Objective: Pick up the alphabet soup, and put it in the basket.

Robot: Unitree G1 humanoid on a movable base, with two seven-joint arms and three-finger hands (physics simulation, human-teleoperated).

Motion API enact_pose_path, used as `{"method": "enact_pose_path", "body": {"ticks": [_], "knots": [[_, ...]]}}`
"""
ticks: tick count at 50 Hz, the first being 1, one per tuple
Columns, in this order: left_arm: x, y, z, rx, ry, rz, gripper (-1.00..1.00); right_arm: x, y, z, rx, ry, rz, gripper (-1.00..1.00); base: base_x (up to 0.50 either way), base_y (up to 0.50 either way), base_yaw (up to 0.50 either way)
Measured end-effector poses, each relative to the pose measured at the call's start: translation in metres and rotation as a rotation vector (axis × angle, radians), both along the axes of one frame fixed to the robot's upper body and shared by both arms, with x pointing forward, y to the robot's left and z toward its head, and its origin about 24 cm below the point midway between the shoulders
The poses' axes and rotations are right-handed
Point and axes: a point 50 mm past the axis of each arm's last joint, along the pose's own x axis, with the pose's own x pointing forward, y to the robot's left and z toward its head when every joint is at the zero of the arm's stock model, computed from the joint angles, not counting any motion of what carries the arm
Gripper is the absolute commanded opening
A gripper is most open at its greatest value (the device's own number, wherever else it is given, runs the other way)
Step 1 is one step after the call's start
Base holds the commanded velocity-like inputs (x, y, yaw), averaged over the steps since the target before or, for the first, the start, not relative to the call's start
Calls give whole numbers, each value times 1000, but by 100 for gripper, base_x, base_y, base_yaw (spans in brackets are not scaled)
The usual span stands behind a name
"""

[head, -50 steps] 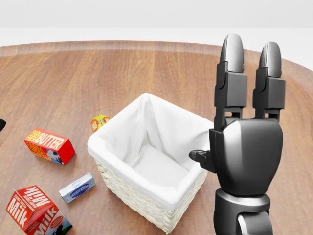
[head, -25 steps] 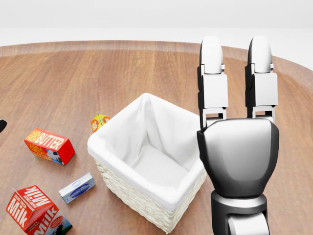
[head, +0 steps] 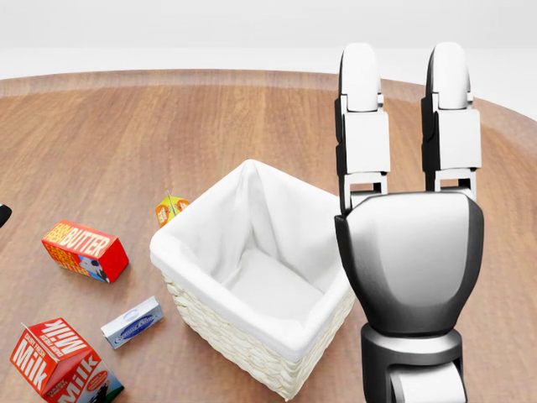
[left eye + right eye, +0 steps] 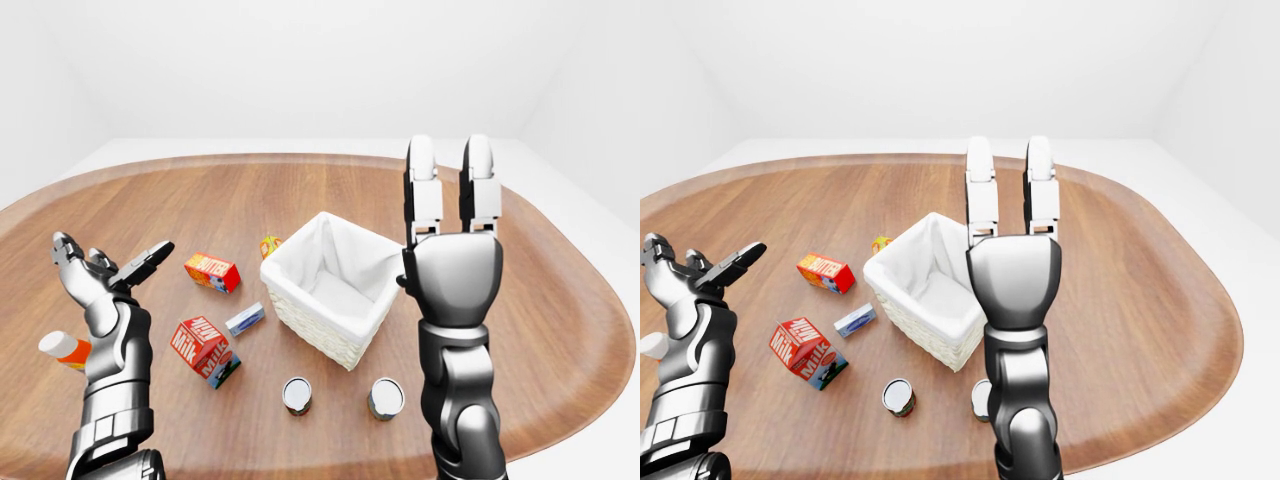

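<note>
Two small cans stand on the wooden table below the basket in the left-eye view, one (image 4: 297, 394) on the left and one (image 4: 385, 397) on the right, next to my right forearm. I cannot read their labels, so I cannot tell which is the alphabet soup. The wicker basket (image 4: 310, 325) with a white lining is empty in the middle of the table. My right hand (image 4: 450, 152) is raised above the basket's right side, fingers straight up, open and empty. My left hand (image 4: 112, 255) is held up at the left, open and empty.
Left of the basket lie a red butter box (image 4: 211, 271), a red milk carton (image 4: 204, 349), a small blue-white box (image 4: 245, 319) and a small orange carton (image 4: 270, 243). An orange bottle with a white top (image 4: 63, 349) lies at the far left.
My raised right hand has turned about its wrist and shifted slightly left, so its thumb no longer shows. The basket and boxes have not moved.
</note>
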Motion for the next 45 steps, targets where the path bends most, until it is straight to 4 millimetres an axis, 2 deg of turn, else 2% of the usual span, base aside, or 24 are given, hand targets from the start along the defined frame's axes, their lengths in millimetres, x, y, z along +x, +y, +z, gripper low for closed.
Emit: {"method": "enact_pose_path", "body": {"ticks": [12,30,45], "knots": [[0,0,0,1,0,0,100,-3,0,0,3,14,1,100,0,0,0],[2,0,-2,4,7,7,100,-26,0,4,-41,120,-42,100,0,0,0],[2,0,-4,10,23,13,100,-44,-7,7,-66,252,-117,100,0,0,0]]}}
